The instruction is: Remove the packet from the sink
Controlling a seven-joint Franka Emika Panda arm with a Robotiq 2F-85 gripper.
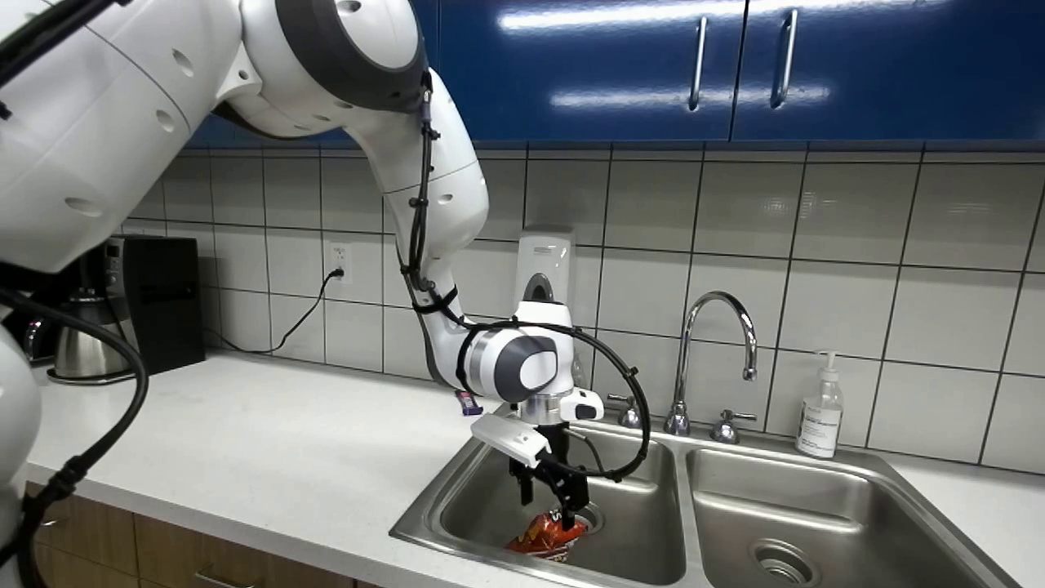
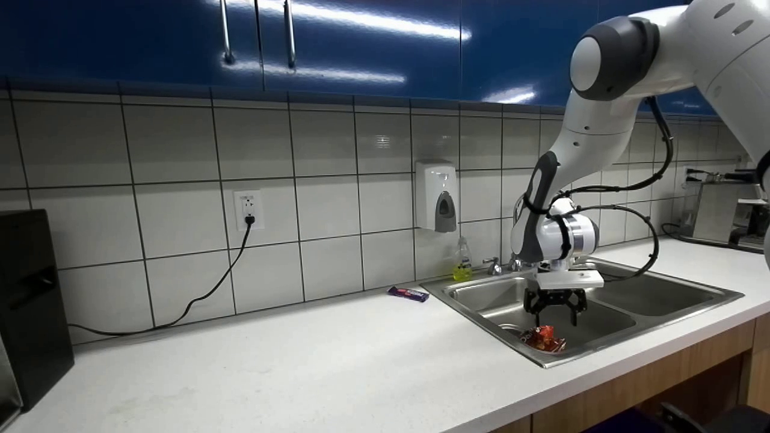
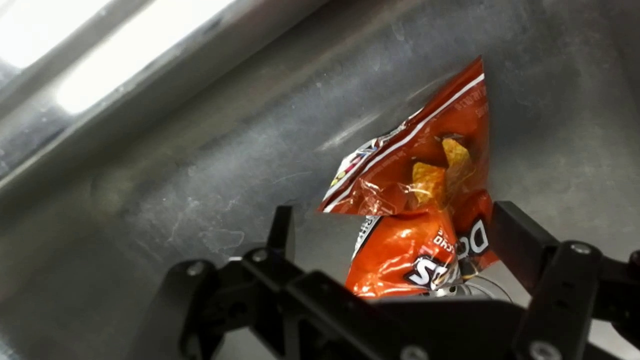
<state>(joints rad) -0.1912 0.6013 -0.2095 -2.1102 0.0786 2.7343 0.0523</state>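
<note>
The packet [image 1: 545, 537] is a crinkled red-orange snack bag with white lettering and a few chips showing inside. It lies in one basin of the steel sink [image 1: 684, 506], beside and partly over the drain. It also shows in an exterior view [image 2: 544, 340] and in the wrist view [image 3: 400, 250]. My gripper [image 1: 548, 506] points down into that basin, just above the packet. Its fingers [image 3: 395, 215] are spread wide, with the packet between and below them in the wrist view. Nothing is held. Whether a fingertip touches the packet I cannot tell.
A curved chrome faucet [image 1: 718, 302] with handles stands behind the sink. A soap pump bottle [image 1: 820, 408] stands at the back right. A purple wrapped bar [image 2: 409, 293] lies on the counter [image 2: 301, 367] near the sink. The sink divider and rim edge the basin.
</note>
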